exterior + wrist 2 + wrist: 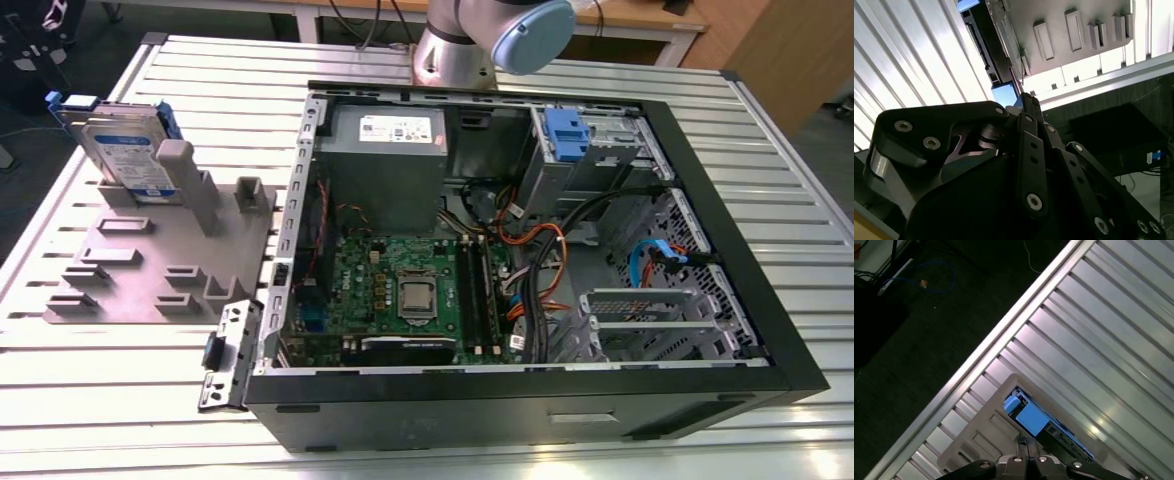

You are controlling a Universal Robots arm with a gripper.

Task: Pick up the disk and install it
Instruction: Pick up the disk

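Note:
The disk (127,150), silver with a white-and-blue label and a blue carrier frame, stands on edge in a slot of the grey holder (147,270) at the exterior view's left. In the first wrist view my gripper (1026,442) hangs just above the disk's blue carrier (1029,419), fingertips together and holding nothing. The second wrist view shows the gripper (1021,92) with its black linkage, tips pointing down at the disk (981,47) seen edge-on beside the holder (1079,30).
An open computer case (534,250) lies on the ribbed aluminium table (107,400), with a motherboard, cables, a grey power supply (387,150) and a drive bay with a blue latch (567,135). The arm's elbow (527,30) rises behind the case.

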